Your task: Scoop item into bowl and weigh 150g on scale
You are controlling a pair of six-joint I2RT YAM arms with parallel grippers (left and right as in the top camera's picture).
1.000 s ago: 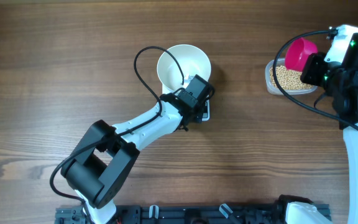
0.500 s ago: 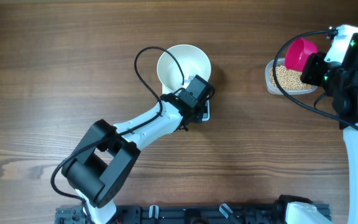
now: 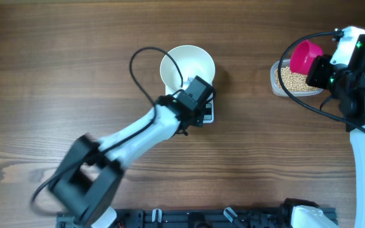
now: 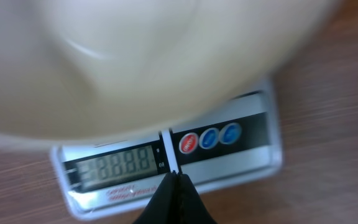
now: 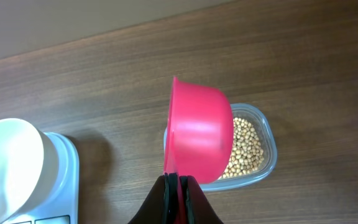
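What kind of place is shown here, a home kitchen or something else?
Probably a robot test bench, not a kitchen: robot arms at a wooden table, with a scale, a bowl and a tub of beans set out for weighing.

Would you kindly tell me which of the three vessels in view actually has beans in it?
The clear plastic container at the far right: tan beans cover its bottom, whereas the white bowl and the pink scoop look empty.

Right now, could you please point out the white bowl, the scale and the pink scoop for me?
white bowl point(image 3: 195, 63), overhead view, bare inner wall.
scale point(image 4: 118, 163), left wrist view, its grey display.
pink scoop point(image 5: 197, 137), right wrist view, cup's outer wall.
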